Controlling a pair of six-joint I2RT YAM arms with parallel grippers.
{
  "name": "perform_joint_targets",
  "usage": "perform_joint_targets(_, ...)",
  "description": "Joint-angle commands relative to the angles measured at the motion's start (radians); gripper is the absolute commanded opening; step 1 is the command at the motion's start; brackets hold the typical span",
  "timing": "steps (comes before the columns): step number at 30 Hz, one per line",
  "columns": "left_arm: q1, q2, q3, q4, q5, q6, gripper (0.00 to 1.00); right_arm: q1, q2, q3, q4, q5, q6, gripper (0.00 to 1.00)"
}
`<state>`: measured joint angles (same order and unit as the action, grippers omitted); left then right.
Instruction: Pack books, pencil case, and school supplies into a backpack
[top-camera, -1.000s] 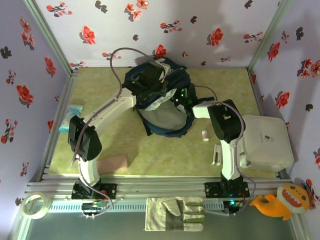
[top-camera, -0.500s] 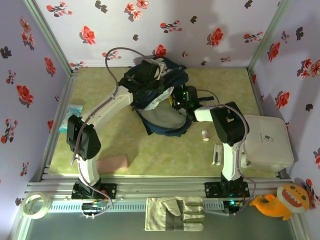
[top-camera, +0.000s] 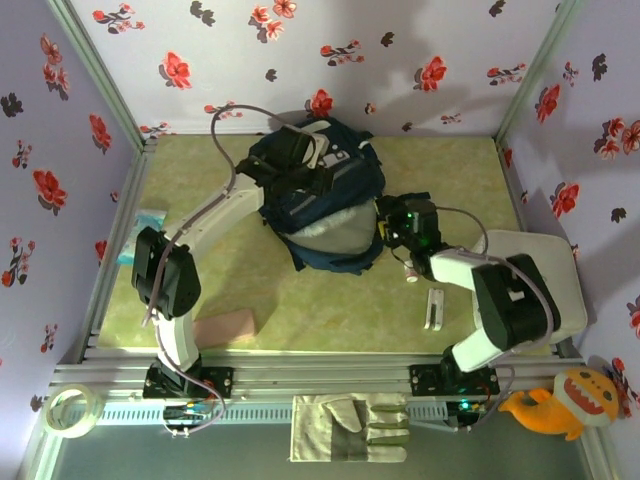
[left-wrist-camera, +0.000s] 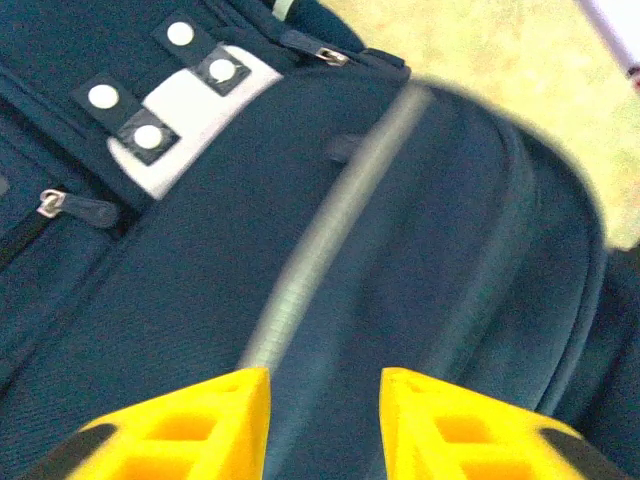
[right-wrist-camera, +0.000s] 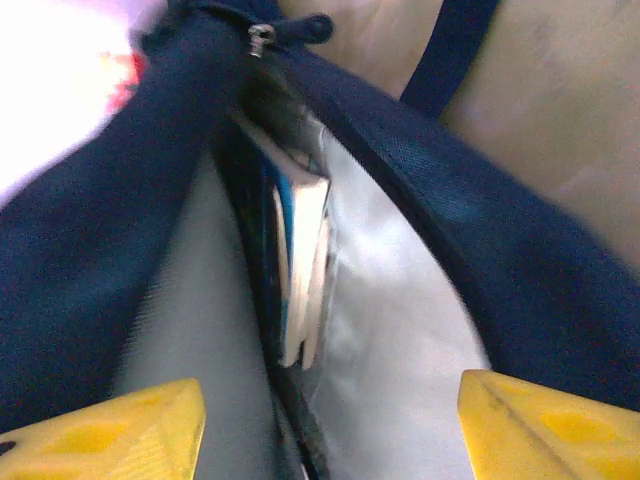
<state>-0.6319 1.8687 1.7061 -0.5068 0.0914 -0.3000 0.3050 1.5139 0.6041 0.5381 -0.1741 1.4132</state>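
The dark navy backpack (top-camera: 345, 185) lies at the table's middle back, its pale lining showing at the near side. My left gripper (top-camera: 305, 175) hovers over its top and is open. In the left wrist view its yellow fingers (left-wrist-camera: 200, 425) stand apart above the backpack (left-wrist-camera: 420, 230) fabric and white stripe. My right gripper (top-camera: 386, 228) is open by the bag's right side. Its wrist view looks into the mouth, where the books (right-wrist-camera: 300, 270) stand on edge. The pink pencil case (top-camera: 226, 327) lies near the left arm's base. A white bar (top-camera: 433, 308) and tiny tube (top-camera: 410, 272) lie right of the bag.
A white box (top-camera: 530, 285) sits at the right edge under my right arm. A pale blue packet (top-camera: 146, 228) lies by the left wall. On the front ledge are a tape roll (top-camera: 70, 410), a work glove (top-camera: 350, 428) and an orange plush toy (top-camera: 558, 400).
Both grippers have opened. The right arm has drawn back out of the backpack to the right and nearer. The bag's top has dropped, narrowing the mouth.
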Motion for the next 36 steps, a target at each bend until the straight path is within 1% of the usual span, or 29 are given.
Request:
perform_joint_targets(1, 0.031, -0.025, -0.055, 0.018, 0.007, -0.035, 0.48, -0.027, -0.112, -0.010, -0.188, 0.102, -0.114, 0.71)
perform_joint_targets(3, 0.049, -0.046, -0.095, 0.030, 0.007, -0.059, 0.59, -0.030, -0.189, 0.001, -0.315, 0.162, -0.174, 0.74)
perform_joint_targets(5, 0.076, -0.074, -0.142, 0.045, 0.007, -0.082, 0.66, -0.029, -0.255, 0.018, -0.419, 0.211, -0.230, 0.77)
perform_joint_targets(7, 0.107, -0.109, -0.196, 0.066, 0.007, -0.113, 0.73, -0.029, -0.305, 0.034, -0.490, 0.242, -0.278, 0.80)
perform_joint_targets(9, 0.152, -0.146, -0.263, 0.102, 0.008, -0.150, 0.79, -0.025, -0.336, 0.050, -0.528, 0.244, -0.334, 0.81)
perform_joint_targets(12, 0.217, -0.183, -0.341, 0.144, 0.007, -0.196, 0.88, -0.010, -0.337, 0.085, -0.567, 0.237, -0.382, 0.82)
perform_joint_targets(14, 0.257, -0.185, -0.364, 0.146, 0.011, -0.222, 0.94, 0.015, -0.322, 0.108, -0.570, 0.225, -0.402, 0.82)
perform_joint_targets(17, 0.319, -0.165, -0.382, 0.156, 0.045, -0.256, 0.99, 0.078, -0.284, 0.157, -0.583, 0.238, -0.436, 0.82)
perform_joint_targets(20, 0.378, -0.128, -0.393, 0.184, 0.121, -0.308, 1.00, 0.139, -0.229, 0.204, -0.591, 0.242, -0.453, 0.82)
perform_joint_targets(23, 0.424, -0.085, -0.409, 0.254, 0.224, -0.364, 1.00, 0.184, -0.168, 0.244, -0.593, 0.233, -0.457, 0.82)
perform_joint_targets(25, 0.442, -0.051, -0.408, 0.298, 0.296, -0.389, 1.00, 0.205, -0.128, 0.265, -0.598, 0.226, -0.458, 0.82)
perform_joint_targets(28, 0.452, -0.002, -0.384, 0.321, 0.347, -0.407, 0.98, 0.230, -0.075, 0.292, -0.609, 0.210, -0.457, 0.82)
perform_joint_targets(32, 0.454, 0.066, -0.336, 0.297, 0.367, -0.388, 0.90, 0.250, -0.030, 0.314, -0.621, 0.200, -0.456, 0.81)
perform_joint_targets(36, 0.454, 0.124, -0.281, 0.259, 0.400, -0.364, 0.75, 0.255, -0.018, 0.318, -0.645, 0.201, -0.454, 0.81)
